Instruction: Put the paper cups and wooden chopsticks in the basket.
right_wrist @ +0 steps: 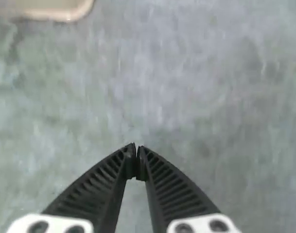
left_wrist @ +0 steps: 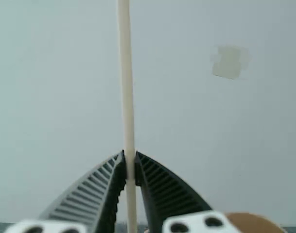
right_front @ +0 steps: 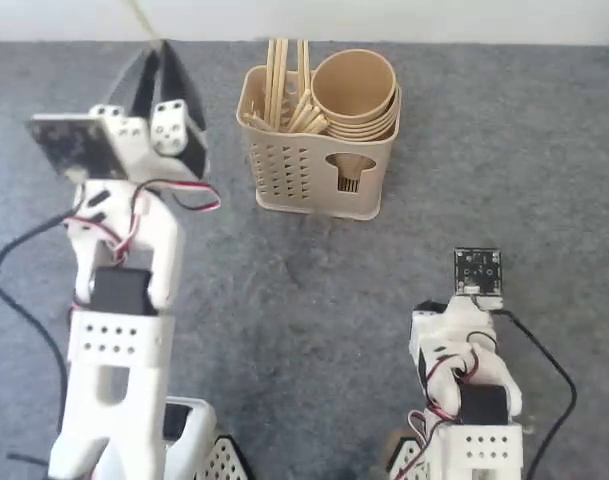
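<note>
The left arm (right_front: 119, 260) stands at the far left of the desk (right_front: 284, 300), beside the basket (right_front: 314, 175), its jaws clamped on one wooden chopstick (left_wrist: 124, 73) that rises upright from between them. The basket holds a nested stack of paper cups (right_front: 356, 85) and a bundle of wooden chopsticks (right_front: 281, 80) beside them. The right arm (right_front: 469, 360) sits near right, its jaws pressed together over the grey desk.

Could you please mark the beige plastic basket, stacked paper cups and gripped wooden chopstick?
beige plastic basket (right_front: 284, 170): high view, front wall.
stacked paper cups (right_front: 354, 85): high view, cup interior.
gripped wooden chopstick (left_wrist: 126, 97): left wrist view, shaft.
</note>
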Tool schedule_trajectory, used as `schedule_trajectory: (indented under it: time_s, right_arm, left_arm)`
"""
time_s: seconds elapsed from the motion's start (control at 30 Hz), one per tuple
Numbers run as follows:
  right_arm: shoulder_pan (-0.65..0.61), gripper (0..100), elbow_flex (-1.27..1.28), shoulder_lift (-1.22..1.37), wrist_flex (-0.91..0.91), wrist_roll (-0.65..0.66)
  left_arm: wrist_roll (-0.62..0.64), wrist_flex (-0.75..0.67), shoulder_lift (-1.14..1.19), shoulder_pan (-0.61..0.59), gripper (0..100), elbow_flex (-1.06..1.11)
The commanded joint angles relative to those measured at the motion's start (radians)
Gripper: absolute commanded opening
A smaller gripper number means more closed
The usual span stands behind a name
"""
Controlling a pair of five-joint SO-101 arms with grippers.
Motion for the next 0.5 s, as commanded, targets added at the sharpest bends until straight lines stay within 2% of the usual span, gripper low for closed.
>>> schedule_trajectory:
  time_s: [0.0, 0.17, 0.47]
  right_arm:
    - [-0.114, 1.1, 0.015, 0.005, 0.105, 0.000]
    - [-0.159, 1.1, 0.005, 0.005, 0.160, 0.003]
    - [-0.159, 0.9, 0.005, 0.005, 0.162, 0.000]
  left_arm:
    - [0.011, -0.002, 0.066, 0.061, 1, -0.114]
    - [0.011, -0.003, 0.224, 0.118, 1, -0.245]
    - [0.011, -0.003, 0.571, 0.121, 1, -0.447]
